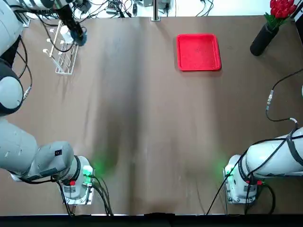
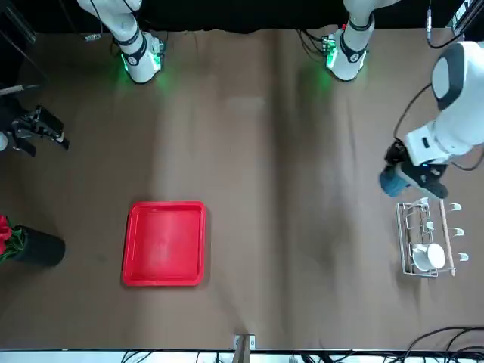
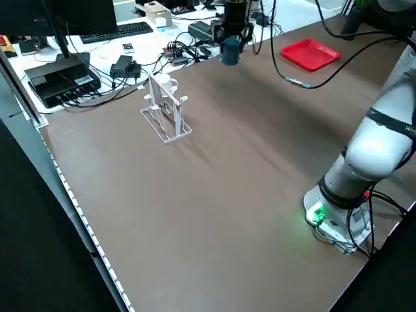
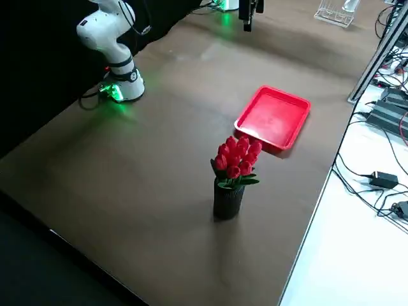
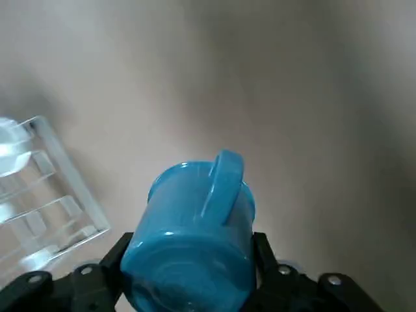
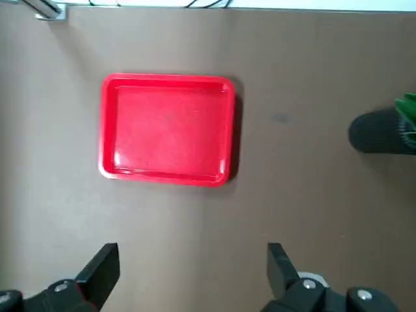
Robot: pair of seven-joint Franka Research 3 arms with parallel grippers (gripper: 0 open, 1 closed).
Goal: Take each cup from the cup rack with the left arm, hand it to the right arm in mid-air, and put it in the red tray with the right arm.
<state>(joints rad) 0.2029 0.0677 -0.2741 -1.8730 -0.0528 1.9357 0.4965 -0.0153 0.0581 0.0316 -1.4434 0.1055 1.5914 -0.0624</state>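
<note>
Now the left gripper (image 5: 188, 286) grips the light blue mug (image 5: 192, 237) in the air beside the cup rack (image 2: 427, 238), ready for handover; the right gripper (image 6: 188, 276) waits spread apart, facing the red tray (image 6: 167, 129).

We are seeing a brown table (image 1: 142, 118) filling the workspace. A white bench (image 3: 97, 39) beside it is carrying a keyboard (image 3: 120, 29), black boxes and tangled cables (image 3: 182, 49). Red flowers in a black vase (image 4: 228, 197) are standing near the table edge.
</note>
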